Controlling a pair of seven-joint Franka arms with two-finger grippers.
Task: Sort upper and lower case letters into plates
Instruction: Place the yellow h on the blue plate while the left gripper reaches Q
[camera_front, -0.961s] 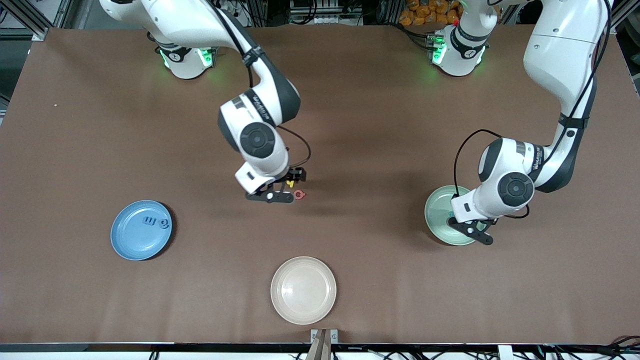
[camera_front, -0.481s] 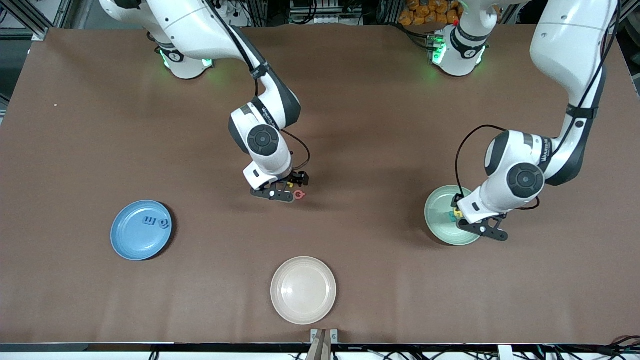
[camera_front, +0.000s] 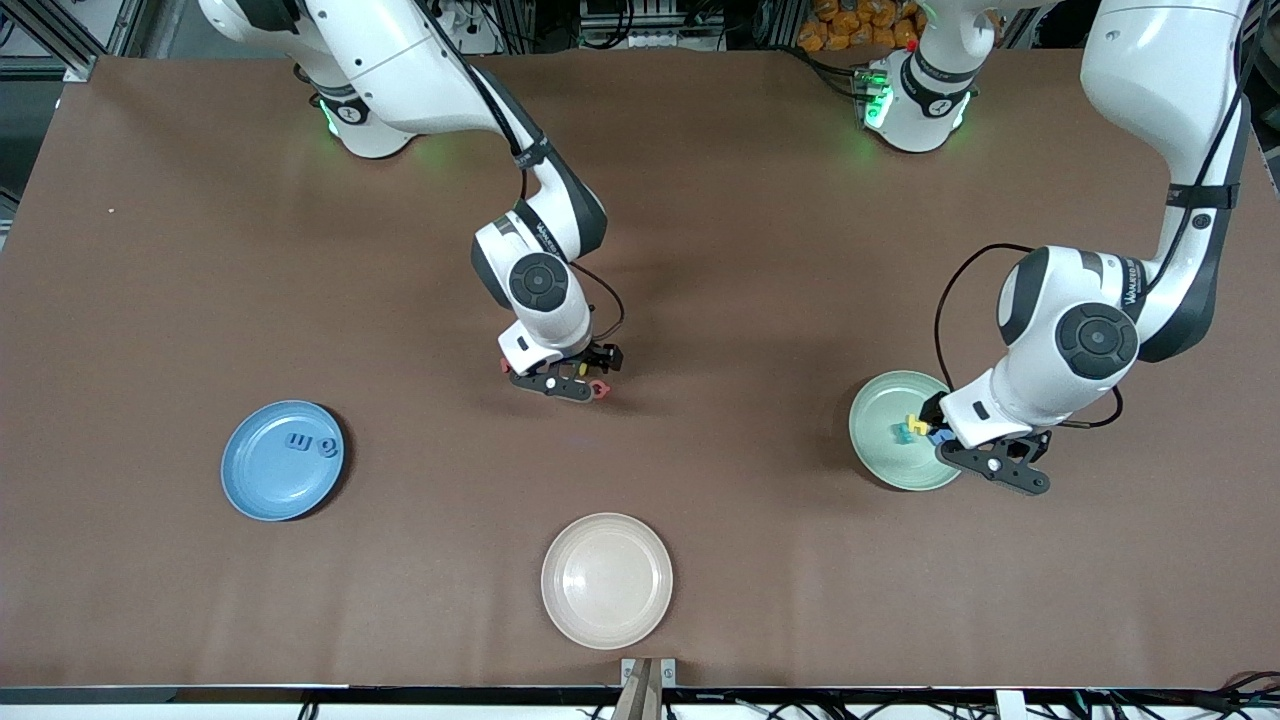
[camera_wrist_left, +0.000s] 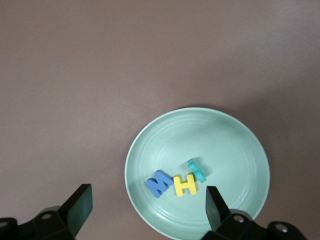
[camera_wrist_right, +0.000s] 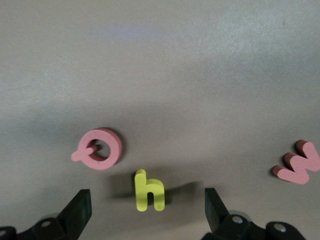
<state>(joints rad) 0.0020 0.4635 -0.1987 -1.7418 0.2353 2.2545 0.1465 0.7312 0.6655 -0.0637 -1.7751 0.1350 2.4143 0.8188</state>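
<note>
Left gripper (camera_wrist_left: 145, 212) over mint plate (camera_front: 878, 455), jaws spread, empty; blue M (camera_wrist_left: 159, 183), yellow H (camera_wrist_left: 185, 184), teal letter (camera_wrist_left: 196, 170) lie inside: capitals' plate.

Right gripper (camera_wrist_right: 145, 210) low over yellow h (camera_wrist_right: 148, 191), jaws spread, straddling it, likely next pick; pink Q (camera_wrist_right: 100, 149) at 10 o'clock of h, pink w (camera_wrist_right: 299, 164) at 3 o'clock.

Blue plate (camera_front: 262, 480) toward right arm's end holds two blue letters.

matte mint plate (camera_wrist_left: 250, 150), foam-like letters (camera_wrist_left: 186, 184)

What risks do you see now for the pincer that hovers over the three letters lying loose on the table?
1. The right pincer is open with the yellow h between its fingers, but the pink Q lies close beside it, so a finger might nudge the Q on descent.
2. The h lies flat on the table; the fingers might slide over it rather than lift it.
</note>
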